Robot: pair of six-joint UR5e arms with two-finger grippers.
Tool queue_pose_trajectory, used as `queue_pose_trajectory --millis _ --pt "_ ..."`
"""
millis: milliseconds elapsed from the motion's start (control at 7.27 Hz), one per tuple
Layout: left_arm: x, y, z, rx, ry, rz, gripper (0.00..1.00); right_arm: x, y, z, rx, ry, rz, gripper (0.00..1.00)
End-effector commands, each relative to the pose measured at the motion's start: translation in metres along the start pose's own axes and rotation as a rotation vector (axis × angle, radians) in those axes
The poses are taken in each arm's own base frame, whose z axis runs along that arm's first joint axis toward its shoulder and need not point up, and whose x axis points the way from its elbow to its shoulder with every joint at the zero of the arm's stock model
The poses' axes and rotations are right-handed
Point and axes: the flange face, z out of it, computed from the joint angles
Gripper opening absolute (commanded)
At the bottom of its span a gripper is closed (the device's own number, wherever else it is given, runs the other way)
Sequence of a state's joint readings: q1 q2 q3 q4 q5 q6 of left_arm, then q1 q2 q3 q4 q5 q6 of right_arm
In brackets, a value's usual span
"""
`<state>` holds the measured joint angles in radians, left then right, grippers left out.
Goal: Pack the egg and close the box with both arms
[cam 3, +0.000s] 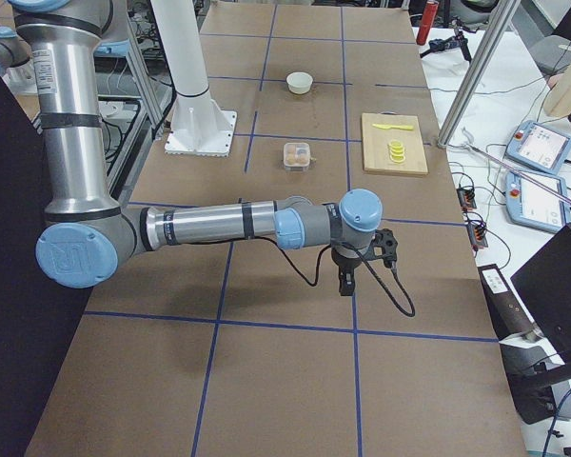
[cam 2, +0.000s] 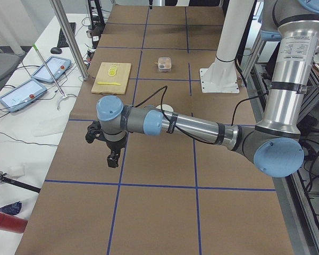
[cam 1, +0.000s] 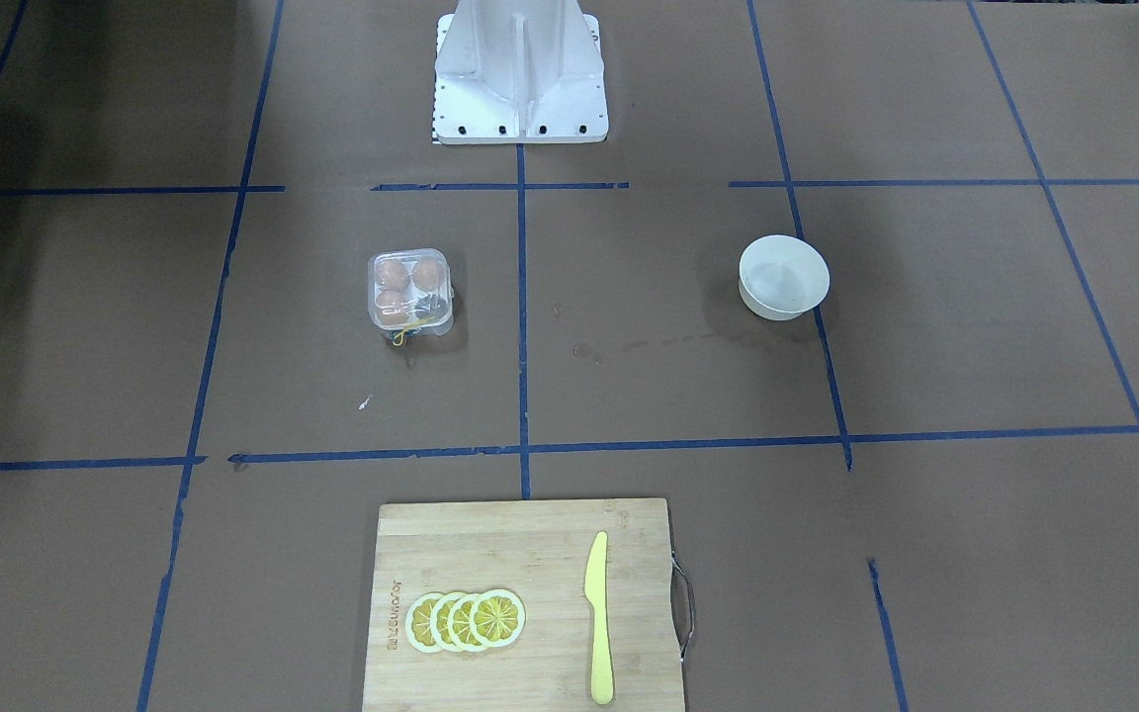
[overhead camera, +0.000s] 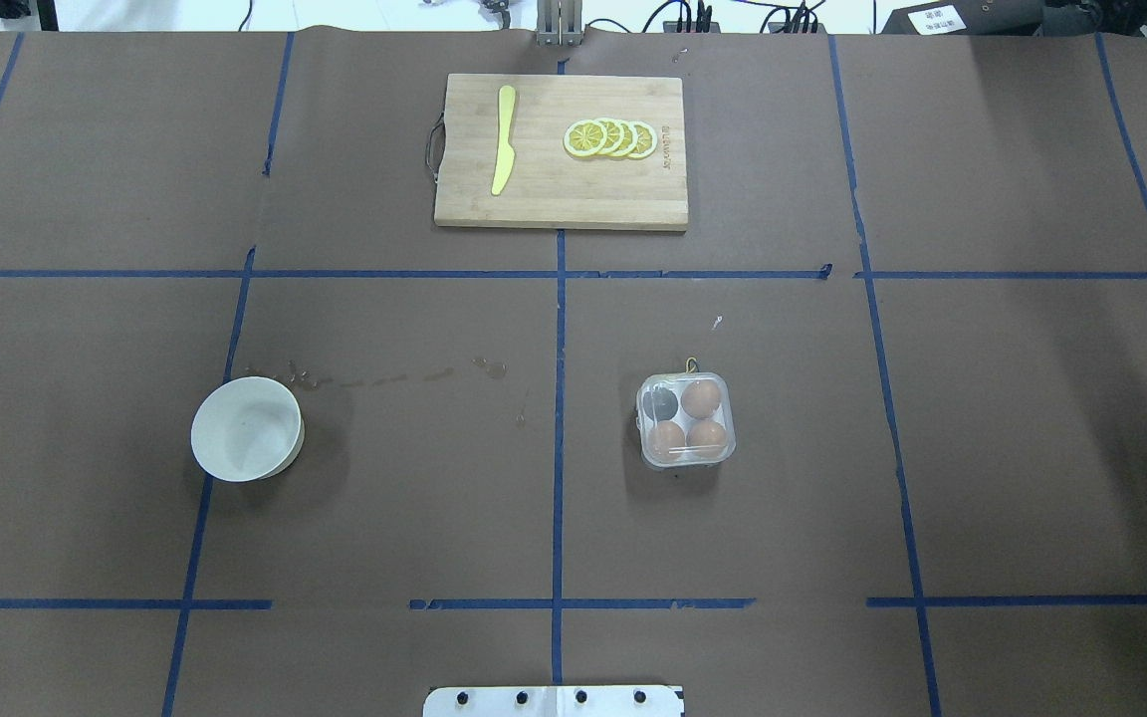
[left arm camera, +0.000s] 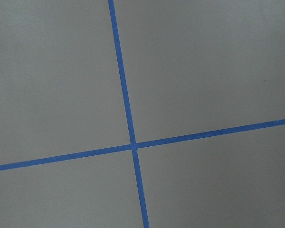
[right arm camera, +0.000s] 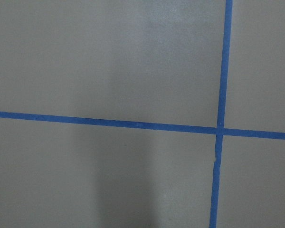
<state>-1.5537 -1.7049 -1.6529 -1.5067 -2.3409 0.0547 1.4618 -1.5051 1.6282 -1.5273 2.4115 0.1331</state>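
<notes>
Nearest the lens, at the left end of the desk [cam 2: 159, 212]: left arm [cam 2: 191, 125], stretched out flat and low. Carried the left gripper [cam 2: 113, 159] pointing down over bare desk, well apart from everything else. Could not tell wide from narrow there, with only a side view to go by. Showed nothing of itself in its own wrist view either, only crossed tape [left arm camera: 133, 145].

Further right, in the middle of the left half: bowl [overhead camera: 247, 430], white, apparently empty.

Just right of the centre line, about midway between the robot's edge and the far edge: box [overhead camera: 687, 453]. Held three tan eggs [overhead camera: 707, 435], among them the egg [overhead camera: 701, 398] in the far right cell. Fourth cell dark, contents unclear. Looked closed, though hard to judge through clear plastic. Near-square, so no long axis to line up on.

At the right end: right arm [cam 3: 219, 226], with the right gripper [cam 3: 346, 286] likewise pointing down over bare desk. Again no telling wide from narrow.

Lay inward from both grippers, on the right half, so judged nearer the right one. No loose egg seen anywhere.
</notes>
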Motion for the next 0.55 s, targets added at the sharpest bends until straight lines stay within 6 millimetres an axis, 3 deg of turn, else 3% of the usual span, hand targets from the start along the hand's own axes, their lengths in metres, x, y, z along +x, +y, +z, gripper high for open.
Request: queue_pose_trajectory --millis 0,412 --pt "0.0011 -0.0008 -0.0014 0.004 0.0 0.004 1.0 -0.0013 -0.0007 0.001 0.004 -0.001 -0.009 1.0" --pt "-0.0015 0.0 0.0014 0.002 0.0 0.002 1.0 -0.0012 -0.0001 0.0021 0.002 -0.001 -0.009 1.0"
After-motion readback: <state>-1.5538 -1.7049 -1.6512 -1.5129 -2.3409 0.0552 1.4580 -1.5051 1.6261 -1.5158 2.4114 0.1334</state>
